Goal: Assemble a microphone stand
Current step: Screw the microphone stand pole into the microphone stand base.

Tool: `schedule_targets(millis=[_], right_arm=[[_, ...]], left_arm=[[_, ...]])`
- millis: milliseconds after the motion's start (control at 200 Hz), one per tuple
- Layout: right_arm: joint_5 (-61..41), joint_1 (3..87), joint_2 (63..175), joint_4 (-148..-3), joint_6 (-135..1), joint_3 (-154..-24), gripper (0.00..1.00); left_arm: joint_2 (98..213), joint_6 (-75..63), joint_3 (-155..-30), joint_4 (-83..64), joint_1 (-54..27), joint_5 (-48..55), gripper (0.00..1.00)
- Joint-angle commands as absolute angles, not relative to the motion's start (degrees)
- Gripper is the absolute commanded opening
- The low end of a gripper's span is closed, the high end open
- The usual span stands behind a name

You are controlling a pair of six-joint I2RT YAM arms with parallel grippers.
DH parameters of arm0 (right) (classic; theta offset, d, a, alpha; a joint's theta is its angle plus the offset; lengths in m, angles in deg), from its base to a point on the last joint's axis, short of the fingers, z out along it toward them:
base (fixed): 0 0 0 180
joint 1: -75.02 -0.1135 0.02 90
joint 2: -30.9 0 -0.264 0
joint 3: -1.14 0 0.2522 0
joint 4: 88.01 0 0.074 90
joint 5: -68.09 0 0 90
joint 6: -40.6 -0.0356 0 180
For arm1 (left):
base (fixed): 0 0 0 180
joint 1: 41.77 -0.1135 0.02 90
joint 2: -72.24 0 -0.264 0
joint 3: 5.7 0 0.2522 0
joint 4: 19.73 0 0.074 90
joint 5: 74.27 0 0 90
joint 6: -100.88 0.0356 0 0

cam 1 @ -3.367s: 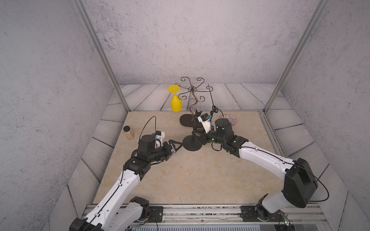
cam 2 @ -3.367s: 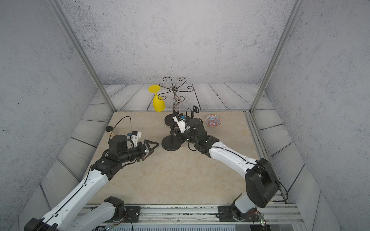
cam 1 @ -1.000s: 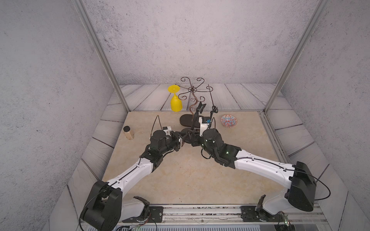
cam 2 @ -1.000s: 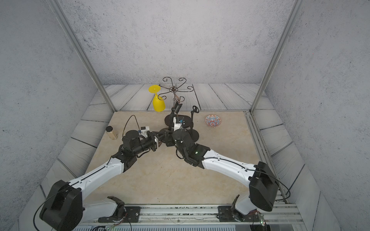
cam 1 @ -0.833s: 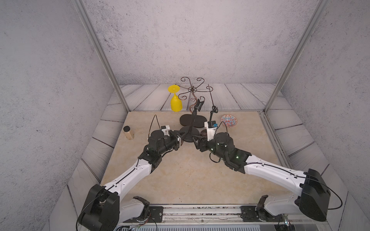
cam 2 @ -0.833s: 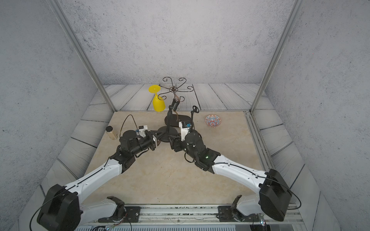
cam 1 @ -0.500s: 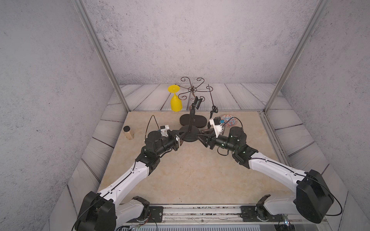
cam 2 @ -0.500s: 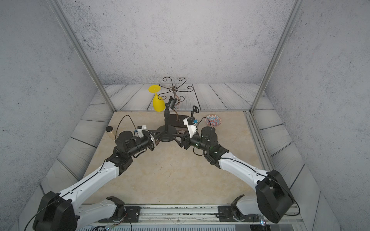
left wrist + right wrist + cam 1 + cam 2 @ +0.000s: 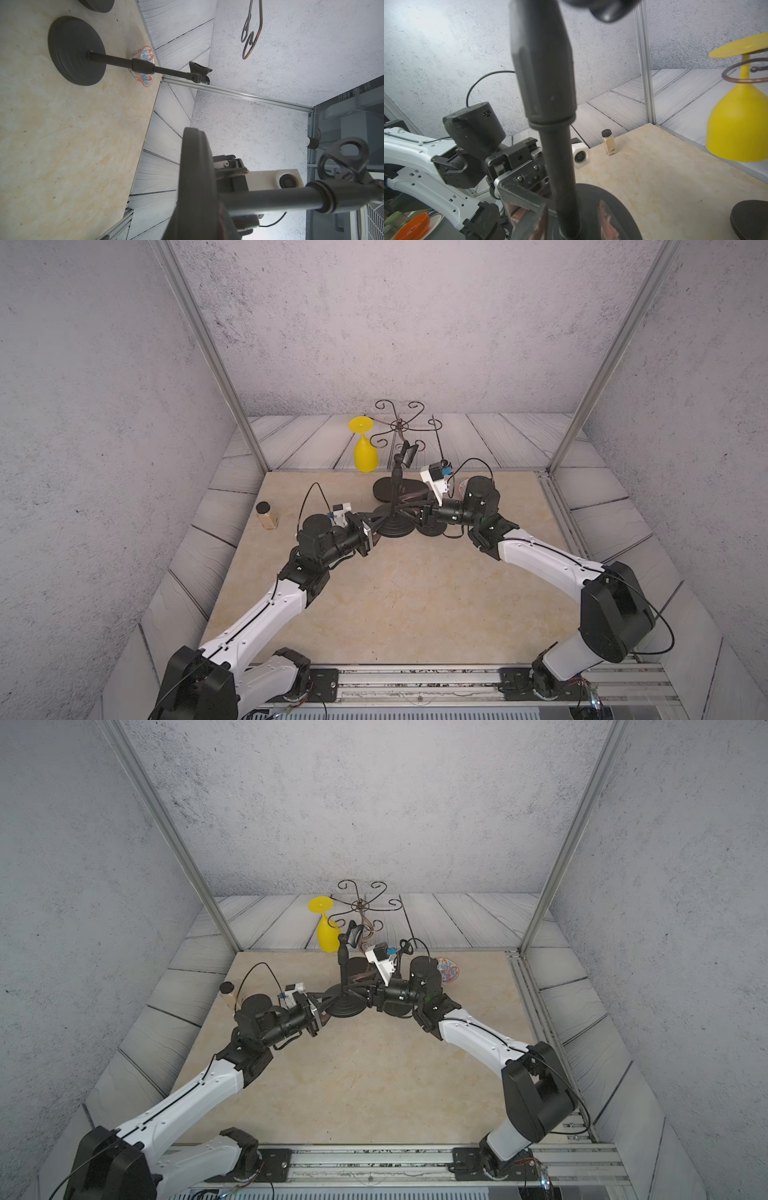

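At the middle of the table, toward its back edge, the microphone stand is upright. Its round base is held up well above the surface, and the pole rises through a thicker collar to the clip.

Left gripper: pressed together on the rim of the base, confirmed in the right wrist view.

Right gripper: jaws spread to either side of the pole, low down, below the collar. One of the pads shows a clear gap to the pole, and no firm contact is evident.

Judged step: taking hold of the pole so it can be seated or tightened in the base while the left grip resists.

Notes for doing it well:
- Centre the pole between the pads before pinching, or it gets shoved sideways.
- Pinch square to the pole's axis.
- Stay clear of the left gripper's finger just beside.
- The rim hold must be firm enough to stop the base turning.
- A second stand is near, so mind the right forearm.
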State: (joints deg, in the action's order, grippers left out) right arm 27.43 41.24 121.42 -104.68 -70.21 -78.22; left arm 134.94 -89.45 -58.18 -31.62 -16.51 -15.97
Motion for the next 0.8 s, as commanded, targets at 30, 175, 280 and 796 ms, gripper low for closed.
schedule_targets(millis=[30,175,280,796], right_arm=[[32.41,41.41,124.18,-101.29,-69.74,-82.14,0.27],[31.35,41.12,124.38,-100.77,-70.65,-82.07,0.14],[23.68,39.50,122.43,-99.91,-70.85,-79.00,0.00],[-57.41,12.58,123.79,-82.12,-85.06,-81.52,0.00]], left_arm=[[133.96,-89.11,-60.20,-35.50,-16.46,-17.62,0.00],[134.86,-88.71,-60.93,-36.00,-16.49,-17.91,0.00],[135.87,-88.51,-61.39,-36.33,-16.52,-18.22,0.00],[137.45,-85.10,-62.09,-34.54,-16.72,-15.73,0.00]])
